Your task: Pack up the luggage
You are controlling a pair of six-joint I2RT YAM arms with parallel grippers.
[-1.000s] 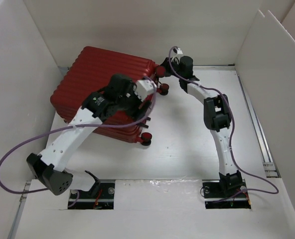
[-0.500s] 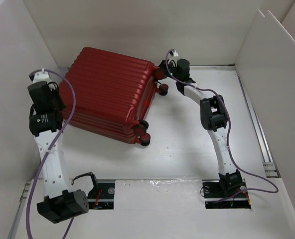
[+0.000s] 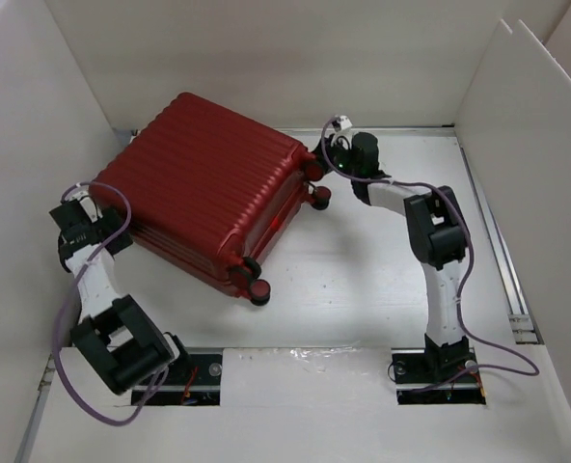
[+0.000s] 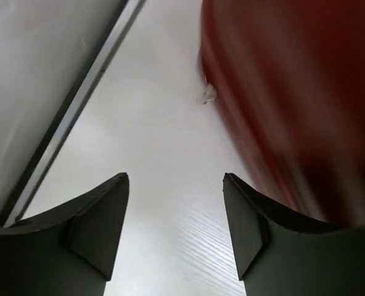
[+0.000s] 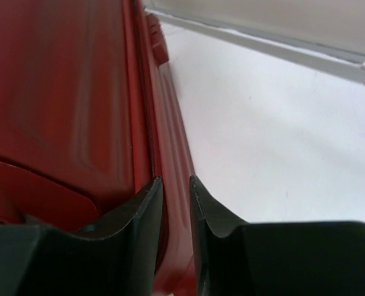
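Red ribbed luggage (image 3: 208,183) is seen lying closed, contents hidden, at the white table's (image 3: 363,280) far left, the right gripper (image 5: 176,180) nearly shut at its seam, the left gripper (image 4: 175,179) held spread and empty beside it.

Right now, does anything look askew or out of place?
Yes: the luggage lies closed and askew, turned diagonally to the table edges, its wheels toward the right arm. Nothing looks spilled or damaged.

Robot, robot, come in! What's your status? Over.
Left gripper open, beside the luggage, holding nothing. Right gripper nearly shut at its seam, grip unclear. Luggage closed, on the table. Nothing seen in the way.
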